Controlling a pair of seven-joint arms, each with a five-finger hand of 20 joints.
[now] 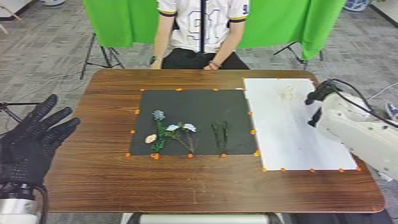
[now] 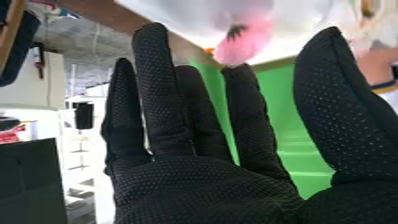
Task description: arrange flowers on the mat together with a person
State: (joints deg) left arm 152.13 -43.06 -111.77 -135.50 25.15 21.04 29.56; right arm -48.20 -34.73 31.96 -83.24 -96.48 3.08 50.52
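"Head view first: where are the hands?"

"The left hand [image 1: 31,145] is at the left, beside the wooden table [image 1: 169,185], fingers partly spread. The right hand [image 1: 315,96] is at the right edge of the white sheet [image 1: 293,130], toward its far end."

"And the flowers?"

"Most are on the dark mat [image 1: 222,105], left of the sheet. On its left part are a bluish flower [image 1: 159,115] and, nearer, a cream flower [image 1: 151,138]. Just right of those are pale blue-white flowers [image 1: 189,127], with thin green stems [image 1: 224,135] farther right."

"Anything on the sheet?"

"A pale flower [image 1: 286,93], at the far end, left of the right hand. Orange markers [image 1: 155,156] run along the edges of mat and sheet."

"Now the right wrist view?"

"The right hand [image 2: 213,185] has its fingers straight and somewhat spread, thumb well away from them, pinching nothing. A pink flower [image 2: 242,44] is by the fingertips, over a white surface [image 2: 178,12]. Whether they touch it, I can't tell. Green cloth [image 2: 306,130] hangs beyond."
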